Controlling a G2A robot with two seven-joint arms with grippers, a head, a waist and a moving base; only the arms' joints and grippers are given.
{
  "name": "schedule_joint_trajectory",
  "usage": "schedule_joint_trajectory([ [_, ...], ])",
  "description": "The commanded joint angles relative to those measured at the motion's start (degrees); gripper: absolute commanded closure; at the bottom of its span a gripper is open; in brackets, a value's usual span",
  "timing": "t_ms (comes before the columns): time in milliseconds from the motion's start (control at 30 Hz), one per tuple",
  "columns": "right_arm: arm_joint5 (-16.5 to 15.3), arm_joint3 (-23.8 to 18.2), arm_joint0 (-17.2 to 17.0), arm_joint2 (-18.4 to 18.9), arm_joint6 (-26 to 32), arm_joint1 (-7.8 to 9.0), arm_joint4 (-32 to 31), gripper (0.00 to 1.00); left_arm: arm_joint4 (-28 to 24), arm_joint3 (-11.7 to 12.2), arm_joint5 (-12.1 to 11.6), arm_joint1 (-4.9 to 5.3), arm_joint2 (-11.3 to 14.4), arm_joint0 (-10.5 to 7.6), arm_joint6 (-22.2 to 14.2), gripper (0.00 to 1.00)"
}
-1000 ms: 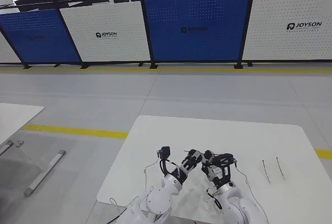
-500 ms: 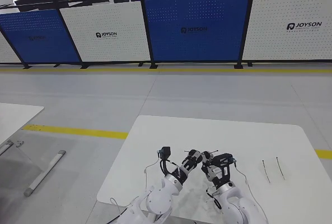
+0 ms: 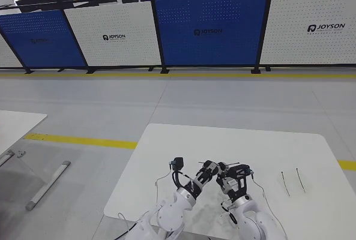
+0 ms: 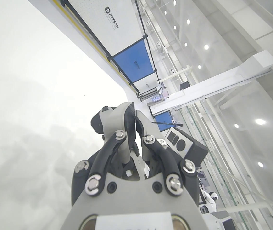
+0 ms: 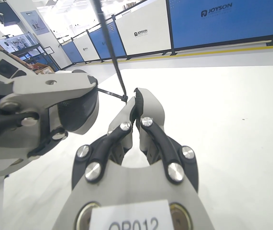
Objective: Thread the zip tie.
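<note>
Two grippers meet over the near part of the white table (image 3: 256, 144), sharing one black zip tie (image 5: 107, 39). The left gripper (image 4: 135, 117) has its fingers pressed together on the strap, which runs out of its tips toward the right. The right gripper (image 5: 135, 96), just right of it, is also clamped closed, with the tie's head sitting at its fingertips. From the head a long stretch of strap rises steeply. A pair of spare ties (image 3: 284, 183) lies flat on the table well to the right, side by side but apart.
</note>
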Motion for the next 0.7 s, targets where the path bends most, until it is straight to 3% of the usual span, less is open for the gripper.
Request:
schedule_joint_trajectory([
  [0, 0.0, 0.0, 0.0, 0.0, 0.1, 0.0, 0.0, 1.0, 0.0, 0.0, -0.1, 0.01, -0.1, 0.03, 0.1, 1.0],
  [133, -0.7, 0.2, 0.0, 0.0, 0.5, 0.06, 0.0, 1.0, -0.2, 0.0, -0.1, 0.0, -0.2, -0.02, 0.3, 1.0],
  [200, -1.0, 0.1, -0.1, 0.2, 0.3, 0.12, -0.2, 0.75, -0.3, 0.2, 0.1, -0.01, -0.2, -0.11, 0.3, 1.0],
  [267, -1.4, -0.2, -0.3, 0.4, -0.2, 0.21, -0.5, 0.69, -0.3, 0.3, 0.3, -0.04, -0.1, -0.24, 0.3, 1.0],
  [667, -0.6, -1.6, -1.1, 1.0, -0.5, 0.4, -0.8, 0.72, -0.3, 0.4, 0.7, -0.08, 0.0, -0.4, 0.3, 1.0],
])
